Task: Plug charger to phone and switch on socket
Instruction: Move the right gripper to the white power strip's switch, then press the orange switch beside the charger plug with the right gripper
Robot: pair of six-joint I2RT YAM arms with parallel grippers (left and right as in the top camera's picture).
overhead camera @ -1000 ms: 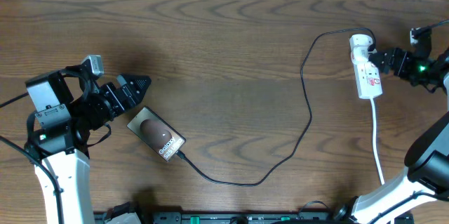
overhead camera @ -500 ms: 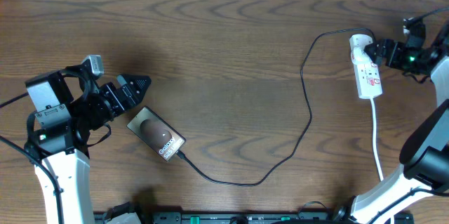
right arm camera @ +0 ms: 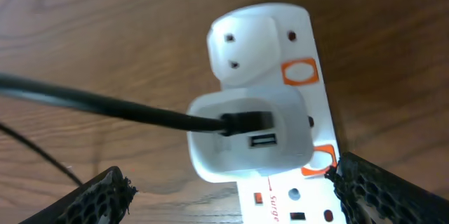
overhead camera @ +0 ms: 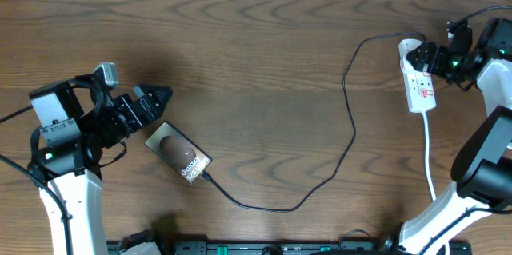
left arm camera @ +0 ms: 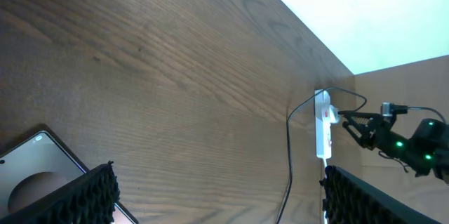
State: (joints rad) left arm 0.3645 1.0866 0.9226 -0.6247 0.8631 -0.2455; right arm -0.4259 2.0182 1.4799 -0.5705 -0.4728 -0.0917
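Jaws of right end effector apart, now nearer socket head; left end effector apart, unmoved.

The far and middle tabletop is open for passage. On the right the charger loops from the phone at near left up to the socket — a snag line. The socket's white cord runs toward the near edge — a wide lane lies between the two.
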